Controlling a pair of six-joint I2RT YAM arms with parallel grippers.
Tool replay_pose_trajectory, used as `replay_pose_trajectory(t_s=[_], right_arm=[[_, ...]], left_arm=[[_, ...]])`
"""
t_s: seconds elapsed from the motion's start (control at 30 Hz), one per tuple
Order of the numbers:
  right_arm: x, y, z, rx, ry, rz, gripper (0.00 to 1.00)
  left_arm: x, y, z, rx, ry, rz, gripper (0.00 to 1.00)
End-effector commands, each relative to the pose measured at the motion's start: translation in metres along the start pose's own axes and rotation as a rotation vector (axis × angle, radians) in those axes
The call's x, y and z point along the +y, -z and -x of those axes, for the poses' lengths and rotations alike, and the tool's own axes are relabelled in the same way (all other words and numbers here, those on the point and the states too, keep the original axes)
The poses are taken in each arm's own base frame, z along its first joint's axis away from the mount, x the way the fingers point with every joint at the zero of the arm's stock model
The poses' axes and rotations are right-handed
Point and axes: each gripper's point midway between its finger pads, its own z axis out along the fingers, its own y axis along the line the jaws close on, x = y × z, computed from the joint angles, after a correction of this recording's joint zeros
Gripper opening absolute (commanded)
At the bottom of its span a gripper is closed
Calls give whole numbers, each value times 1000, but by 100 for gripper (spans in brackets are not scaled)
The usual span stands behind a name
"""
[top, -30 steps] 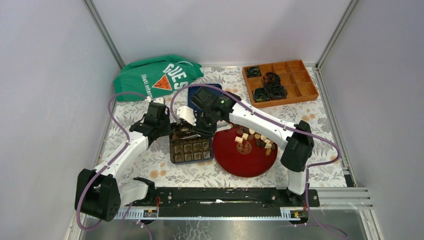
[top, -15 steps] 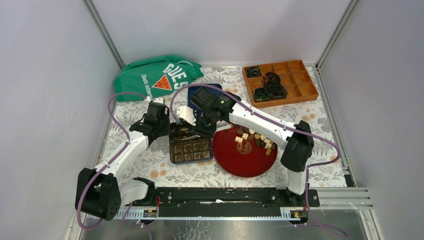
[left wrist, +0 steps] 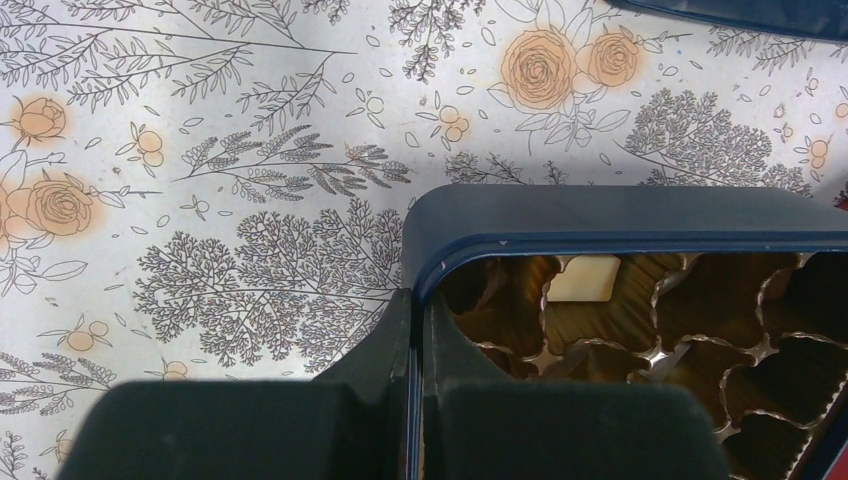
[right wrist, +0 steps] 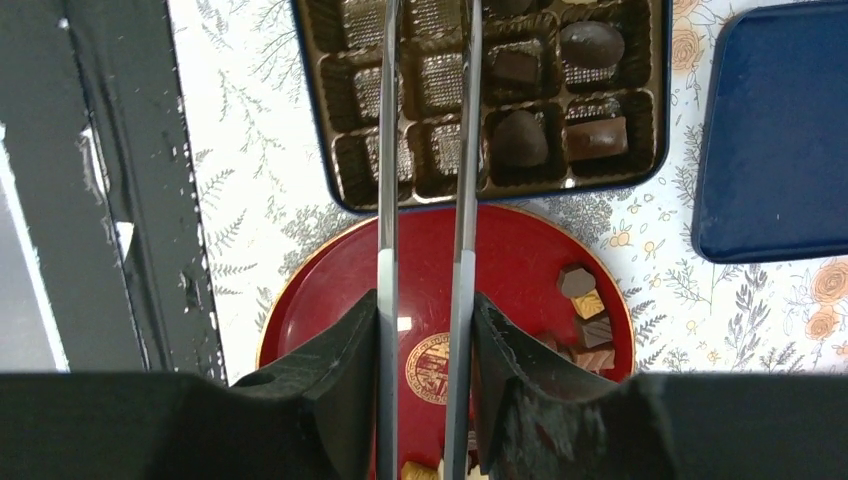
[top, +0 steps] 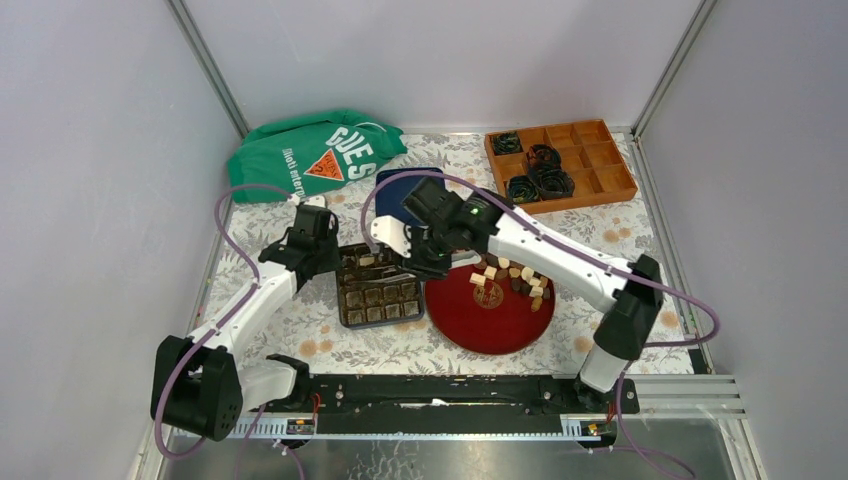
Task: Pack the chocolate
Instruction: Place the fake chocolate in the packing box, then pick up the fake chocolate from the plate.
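Beside the narrowly parted right end effector [right wrist: 425, 200], chocolate [right wrist: 520, 138] in box [right wrist: 355, 165] cells.

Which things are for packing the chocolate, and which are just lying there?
For the job: chocolates, box, red plate, blue lid.
Just lying about: green cloth, orange tray, cables.

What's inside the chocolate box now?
The box shows four brown chocolates at one end and a white one in an edge cell; other visible cells look empty. Tongs in the right gripper cover two strips, and some rows are out of frame.
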Motion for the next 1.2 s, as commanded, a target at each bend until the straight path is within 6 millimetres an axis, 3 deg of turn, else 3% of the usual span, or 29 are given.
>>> replay_pose_trajectory(t_s=[0.0,0.13,0.27,0.5,0.8,1.17], right_arm=[[12,37,6,-115,45,29,39],[12,60,-8,-186,-11,59,39],[-3,88,-34,-273,-118,17,39],[-14,117,-99,-360,-300,-116,39],[-12,127,-163,-339,-434,-288,39],[-11,122,-184,-265,-469,-281,39]], left_arm=[[-6,4,32,-84,33,-12,0],[3,0,32,-72,21,21,0],[8,-5,29,-45,8,41,0],[9,-13,24,-1,-11,52,0],[11,-24,11,64,-32,59,0],[12,-27,5,93,-37,59,4]])
